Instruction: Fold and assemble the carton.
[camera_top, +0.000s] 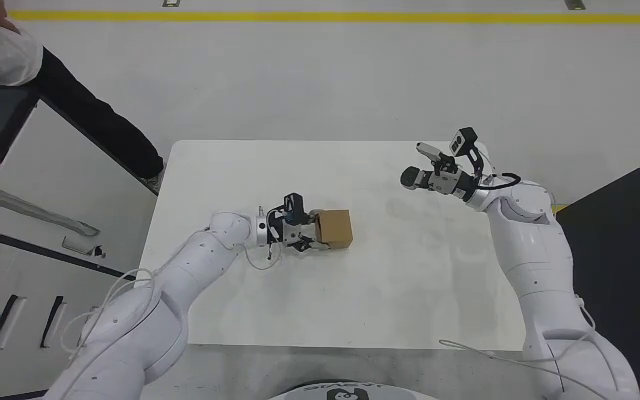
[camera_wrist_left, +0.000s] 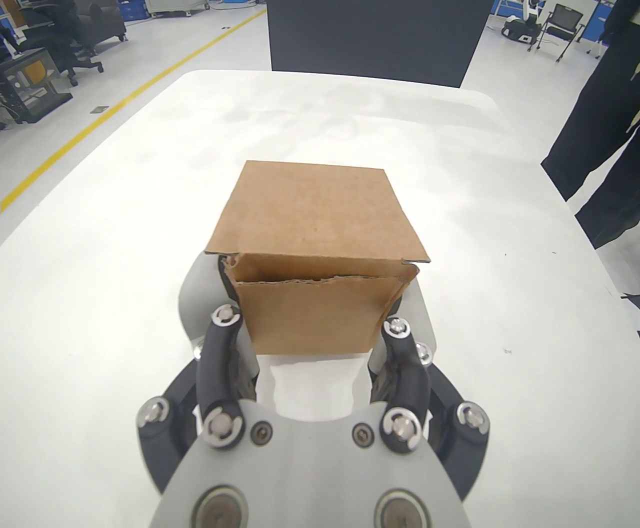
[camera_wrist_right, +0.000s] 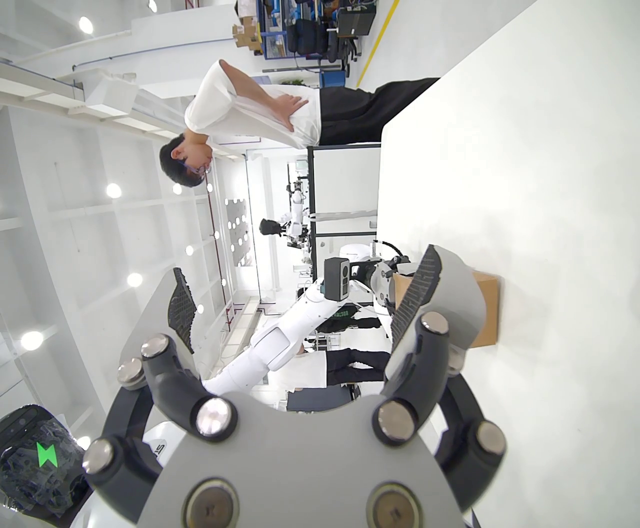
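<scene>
The carton (camera_wrist_left: 315, 220) is a small, cube-like box of plain brown corrugated cardboard. It sits on the white surface (camera_top: 420, 290) a little left of its middle, with its flat top panel folded down. That panel juts slightly over the side facing the left arm, and the upper edge of that side is ragged and torn. The left pincer (camera_top: 308, 236) lies low on the surface at the carton's left side and is closed partway around it. Its dark ribbed pads (camera_wrist_left: 227, 282) press the two opposite side walls, and its silver finger shells flank the box. The right pincer (camera_wrist_right: 305, 270) is held up over the far right part of the surface, well apart from the carton. It is spread wide with nothing between its textured pads (camera_wrist_right: 415, 290). The surface is smooth and matte with rounded corners.
</scene>
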